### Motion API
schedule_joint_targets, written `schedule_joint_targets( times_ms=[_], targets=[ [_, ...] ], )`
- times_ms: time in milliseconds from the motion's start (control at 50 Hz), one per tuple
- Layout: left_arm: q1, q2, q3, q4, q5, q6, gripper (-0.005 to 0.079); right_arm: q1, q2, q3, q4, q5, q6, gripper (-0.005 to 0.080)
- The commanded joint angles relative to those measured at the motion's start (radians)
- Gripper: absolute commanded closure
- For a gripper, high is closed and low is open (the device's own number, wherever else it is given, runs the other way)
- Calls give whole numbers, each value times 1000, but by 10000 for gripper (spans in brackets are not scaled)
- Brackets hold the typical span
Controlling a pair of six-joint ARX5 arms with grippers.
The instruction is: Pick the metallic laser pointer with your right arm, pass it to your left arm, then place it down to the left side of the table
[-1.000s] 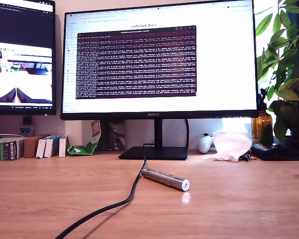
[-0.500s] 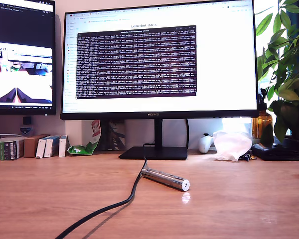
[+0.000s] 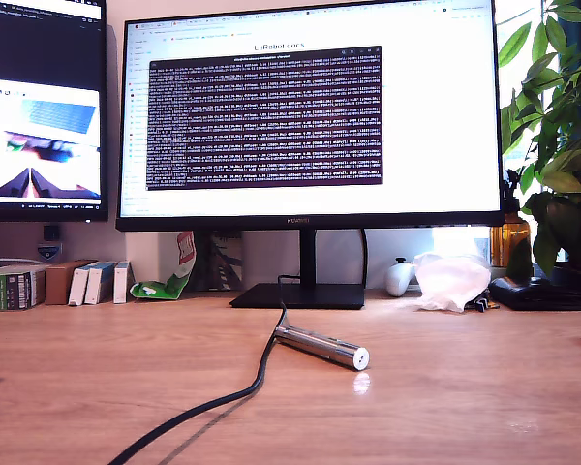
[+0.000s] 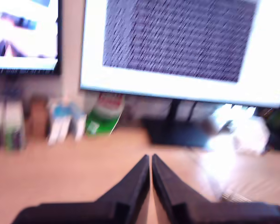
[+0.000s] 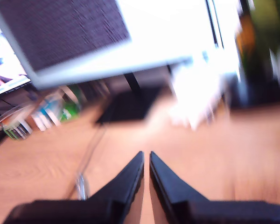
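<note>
Fingers of my second gripper pressed together, empty, aimed past the metallic laser pointer lying on the bench; my first gripper, likewise pinched empty, has none in sight.

The metallic laser pointer is seen lying flat on the table, just below the centre of the exterior view. It is a slim, shiny silver cylinder, angled so that its flat round end cap faces toward the frame's lower right. It is reflected faintly on the glossy wood-grain surface.
</note>
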Motion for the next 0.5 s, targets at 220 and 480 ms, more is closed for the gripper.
schedule_joint_targets(
  times_ms=[220, 480],
  targets=[
    [-2, 214, 183, -48, 115, 108, 762, 109, 356, 271, -248, 7, -156, 765],
    [-2, 482, 373, -155, 162, 268, 762, 307, 671, 469, -359, 158, -237, 765]
  ],
)
